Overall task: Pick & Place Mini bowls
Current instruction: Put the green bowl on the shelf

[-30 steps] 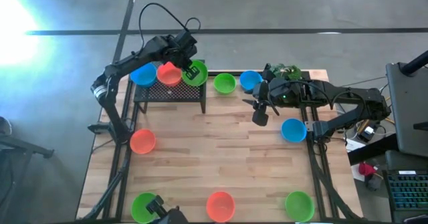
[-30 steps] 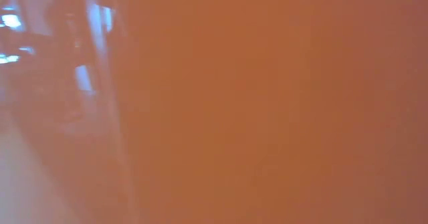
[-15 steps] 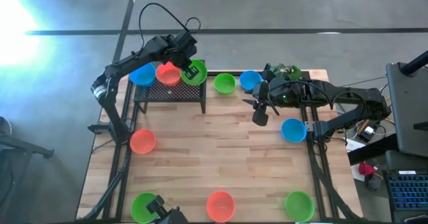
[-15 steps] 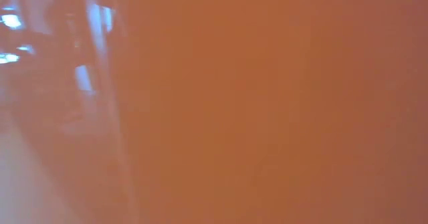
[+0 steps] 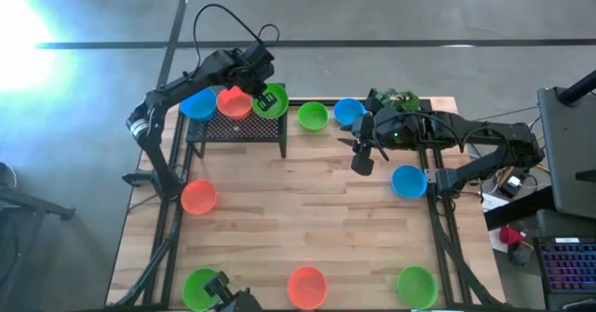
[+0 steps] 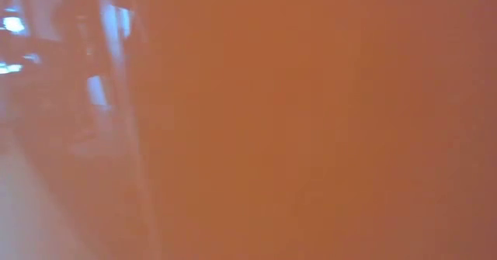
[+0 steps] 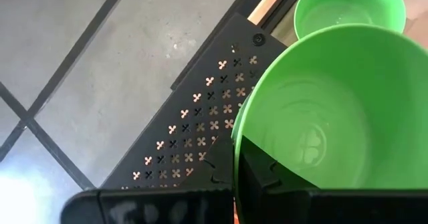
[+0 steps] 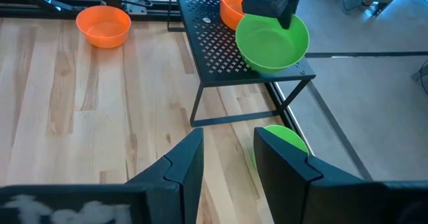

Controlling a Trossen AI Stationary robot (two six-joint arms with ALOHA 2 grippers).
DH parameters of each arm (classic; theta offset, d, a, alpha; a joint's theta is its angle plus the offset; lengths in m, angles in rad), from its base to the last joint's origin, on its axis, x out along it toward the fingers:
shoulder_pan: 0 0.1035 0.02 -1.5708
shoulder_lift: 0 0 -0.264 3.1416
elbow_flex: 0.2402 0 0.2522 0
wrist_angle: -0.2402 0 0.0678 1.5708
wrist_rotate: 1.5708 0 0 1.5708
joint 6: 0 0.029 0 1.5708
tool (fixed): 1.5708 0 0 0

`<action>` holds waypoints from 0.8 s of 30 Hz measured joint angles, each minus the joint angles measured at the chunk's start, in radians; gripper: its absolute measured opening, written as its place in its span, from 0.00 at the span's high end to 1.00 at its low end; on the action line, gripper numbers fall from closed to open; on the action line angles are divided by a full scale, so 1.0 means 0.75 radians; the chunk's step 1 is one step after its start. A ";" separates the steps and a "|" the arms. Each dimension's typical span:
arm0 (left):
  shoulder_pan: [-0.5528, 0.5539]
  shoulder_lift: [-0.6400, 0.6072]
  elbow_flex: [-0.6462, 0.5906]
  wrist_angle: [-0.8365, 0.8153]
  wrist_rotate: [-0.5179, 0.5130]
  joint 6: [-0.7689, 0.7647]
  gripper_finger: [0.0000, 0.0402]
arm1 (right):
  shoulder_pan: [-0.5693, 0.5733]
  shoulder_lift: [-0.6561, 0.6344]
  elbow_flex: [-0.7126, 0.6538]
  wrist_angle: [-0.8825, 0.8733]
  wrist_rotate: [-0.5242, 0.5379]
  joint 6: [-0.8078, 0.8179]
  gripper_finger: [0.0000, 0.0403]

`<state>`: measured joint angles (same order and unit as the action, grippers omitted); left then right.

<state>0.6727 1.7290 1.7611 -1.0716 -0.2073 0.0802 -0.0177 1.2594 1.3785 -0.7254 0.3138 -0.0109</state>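
Note:
A black mesh stand [image 5: 237, 128] stands at the table's far left and carries a blue mini bowl [image 5: 197, 104] and an orange-red one [image 5: 234, 102]. My left gripper [image 5: 264, 95] is shut on a green mini bowl [image 5: 273, 102] over the stand's right end. The same bowl [image 7: 334, 110] fills the left wrist view. My right gripper [image 5: 362, 156] hovers open above the table's far middle, holding nothing; its fingers [image 8: 184, 162] frame bare wood. Another green bowl [image 5: 313, 116] sits on the table just right of the stand. My left gripper pinches the green bowl's rim [image 7: 239, 147] on the side facing the stand's far left. One finger [image 7: 267, 176] is inside the bowl and the other outside the wall. It comes slanting down from the far left. The bowl is upright over the stand's corner [image 8: 271, 43]; whether its bottom rests there I cannot tell.
More bowls lie on the wood: blue [image 5: 348, 112], blue [image 5: 408, 181], orange-red [image 5: 198, 197], and green [image 5: 201, 289], orange-red [image 5: 306, 287] and green [image 5: 416, 286] along the near edge. A plant sprig [image 5: 396, 98] sits far right. An orange-red blur fills the low view.

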 joint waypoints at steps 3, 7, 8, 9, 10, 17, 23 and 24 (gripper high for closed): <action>0.000 0.000 0.000 0.000 0.000 0.001 1.00 | 0.000 0.000 0.000 0.000 0.000 0.000 0.67; 0.000 0.000 0.000 0.000 0.001 0.000 1.00 | -0.001 0.000 0.000 0.001 0.000 0.002 0.67; 0.000 0.000 0.000 0.001 0.000 0.000 1.00 | -0.001 0.000 0.000 0.001 0.000 0.001 0.67; 0.000 0.000 0.000 0.000 0.000 0.000 1.00 | -0.001 0.000 0.000 0.001 0.000 0.001 0.67; 0.000 0.000 0.000 0.001 0.000 0.000 1.00 | 0.000 0.000 0.000 0.001 0.000 0.002 0.67; 0.000 0.000 0.000 0.001 0.000 0.001 1.00 | 0.000 0.000 0.000 0.002 0.000 0.006 0.68; 0.000 0.000 0.000 0.001 -0.001 0.001 0.96 | 0.000 0.000 0.000 0.002 0.000 0.006 0.67; 0.000 0.000 0.000 0.001 -0.001 0.001 0.94 | 0.000 0.000 0.000 0.002 0.000 0.006 0.67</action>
<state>0.6727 1.7290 1.7611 -1.0710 -0.2077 0.0811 -0.0177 1.2594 1.3785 -0.7242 0.3138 -0.0067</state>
